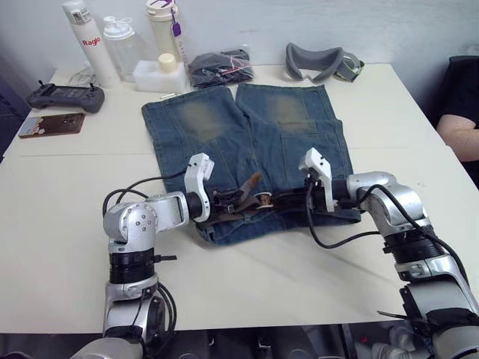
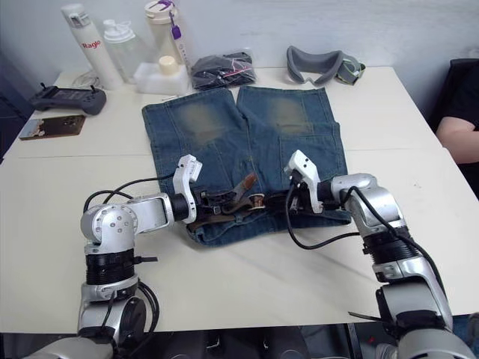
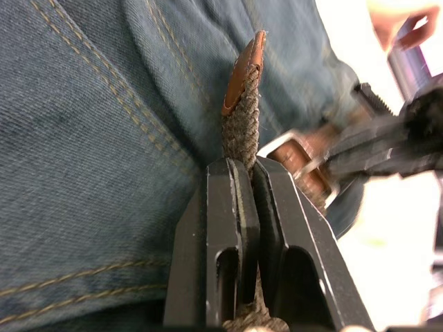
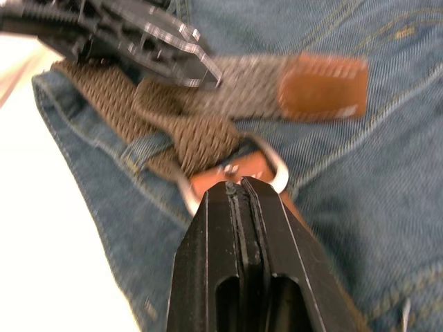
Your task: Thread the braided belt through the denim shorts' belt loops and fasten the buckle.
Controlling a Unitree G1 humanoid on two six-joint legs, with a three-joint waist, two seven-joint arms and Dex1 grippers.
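The denim shorts (image 1: 224, 127) lie flat on the white table (image 1: 67, 247), waistband toward me. The braided belt (image 1: 238, 203) runs along the waistband, under a belt loop (image 4: 149, 145). Its leather-tipped tail (image 3: 243, 69) sticks up out of my left gripper (image 3: 246, 166), which is shut on the woven strap just below the tip. The tail passes through the metal buckle (image 4: 275, 164). My right gripper (image 4: 239, 185) is shut on the brown leather tab right beside the buckle. Both grippers (image 1: 224, 200) (image 1: 283, 200) sit close together over the middle of the waistband.
At the back stand three bottles (image 1: 86, 41), a white box (image 1: 159, 75), a black bundle in a clear bag (image 1: 221, 67) and a grey padded item (image 1: 318, 60). A controller (image 1: 66, 96) and a brown card (image 1: 51, 124) lie far left. A person's arm (image 1: 458, 134) is at the right edge.
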